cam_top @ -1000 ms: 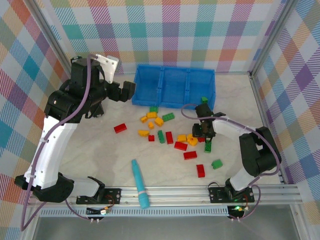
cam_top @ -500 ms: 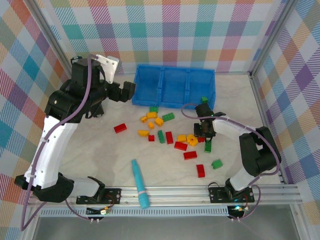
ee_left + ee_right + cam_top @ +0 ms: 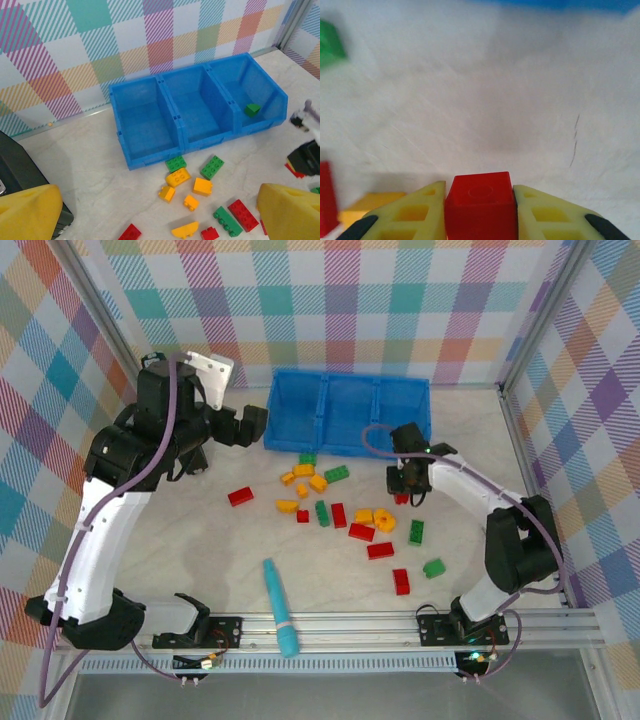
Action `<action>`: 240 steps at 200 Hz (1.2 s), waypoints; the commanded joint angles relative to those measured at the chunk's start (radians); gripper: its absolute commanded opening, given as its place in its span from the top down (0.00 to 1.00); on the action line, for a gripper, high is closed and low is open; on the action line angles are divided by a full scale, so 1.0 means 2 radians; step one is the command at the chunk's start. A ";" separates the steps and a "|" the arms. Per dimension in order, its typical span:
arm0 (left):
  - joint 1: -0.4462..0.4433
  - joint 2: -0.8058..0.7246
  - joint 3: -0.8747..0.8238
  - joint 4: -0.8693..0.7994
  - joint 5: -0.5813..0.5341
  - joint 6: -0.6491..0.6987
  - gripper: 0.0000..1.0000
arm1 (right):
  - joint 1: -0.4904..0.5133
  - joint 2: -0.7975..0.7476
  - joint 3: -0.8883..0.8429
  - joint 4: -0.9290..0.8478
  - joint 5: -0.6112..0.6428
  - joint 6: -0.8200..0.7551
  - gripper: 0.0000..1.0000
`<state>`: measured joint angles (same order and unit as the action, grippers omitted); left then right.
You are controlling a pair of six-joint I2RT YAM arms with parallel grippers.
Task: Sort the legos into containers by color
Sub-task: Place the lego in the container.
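Note:
My right gripper [image 3: 405,492] is shut on a small red lego [image 3: 402,498], held just above the table in front of the bin's right end. In the right wrist view the red lego [image 3: 480,205] sits squeezed between both yellow fingers [image 3: 415,215]. The blue three-compartment container [image 3: 340,446] stands at the back. A green lego [image 3: 252,109] lies in the right compartment of the container [image 3: 150,156]. Several loose red, yellow and green legos [image 3: 339,515] are scattered in front of it. My left gripper [image 3: 250,425] hovers open left of the bin, holding nothing.
A long teal cylinder [image 3: 279,607] lies near the table's front edge. A lone red brick [image 3: 240,496] lies left of the pile. Checkered walls and a metal frame enclose the table. Bare marble-patterned surface lies left and front left.
My right gripper has shut on the red lego, lifted it off the table and moved it back toward the bin. The green brick beside it stayed put. The left arm barely moved.

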<state>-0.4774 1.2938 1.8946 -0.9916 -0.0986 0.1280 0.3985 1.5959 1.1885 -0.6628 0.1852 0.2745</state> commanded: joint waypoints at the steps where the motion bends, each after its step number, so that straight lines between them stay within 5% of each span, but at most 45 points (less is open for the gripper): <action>1: -0.005 -0.013 -0.005 0.009 -0.010 0.010 0.00 | -0.002 -0.002 0.079 -0.015 0.003 -0.045 0.70; 111: -0.004 -0.005 0.014 -0.003 -0.018 0.012 0.00 | 0.001 0.241 0.363 0.101 -0.040 -0.150 0.70; 240: -0.004 0.005 0.033 -0.026 -0.002 -0.005 0.00 | 0.015 0.356 0.454 0.114 -0.022 -0.210 0.64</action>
<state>-0.4774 1.3014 1.9297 -1.0222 -0.1127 0.1413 0.4202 2.2852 2.0605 -0.4534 0.1455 -0.1219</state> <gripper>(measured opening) 0.999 0.353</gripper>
